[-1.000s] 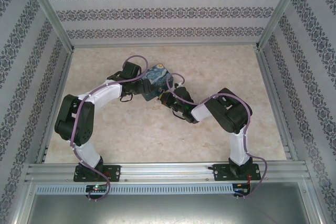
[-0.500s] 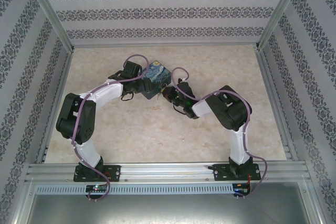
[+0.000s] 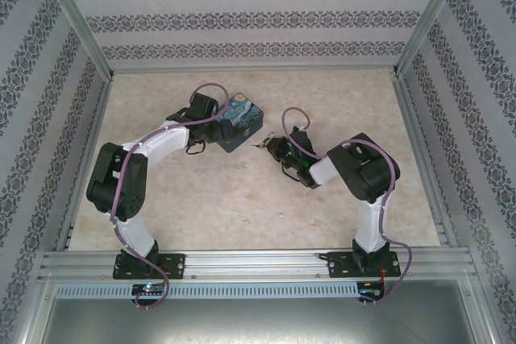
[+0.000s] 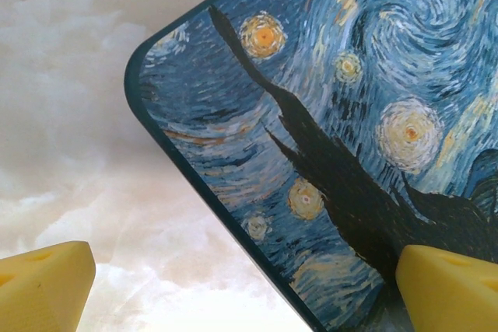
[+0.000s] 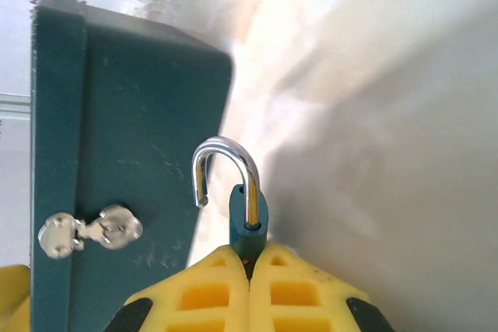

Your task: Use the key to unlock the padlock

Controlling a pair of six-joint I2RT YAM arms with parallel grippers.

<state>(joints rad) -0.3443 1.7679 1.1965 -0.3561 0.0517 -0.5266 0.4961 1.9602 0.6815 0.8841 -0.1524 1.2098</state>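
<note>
- The right pincer (image 5: 250,258) is shut tight on the blue body of the padlock (image 5: 249,219), whose lower end is hidden between the yellow pads
- In the right wrist view the padlock sits at 6 o'clock, apart from the tin box (image 5: 117,138) at 9 o'clock; from above it lies off the box's 3 o'clock side, over the pale marbled counter (image 3: 242,215)
- Its thin polished shackle (image 5: 226,149) hooks over with one leg free of the body, so the lock looks sprung and the unlocking near done
- To finish well, keep the small body square in the pads and carry it clear without snagging the free leg on the silvery hasp (image 5: 89,232); smooth metal may slip
- The left pincer (image 4: 245,289) stands wide open, holding nothing, its pads straddling a rounded corner of the box's glossy swirled lid; the box sides are matte dark teal
</note>
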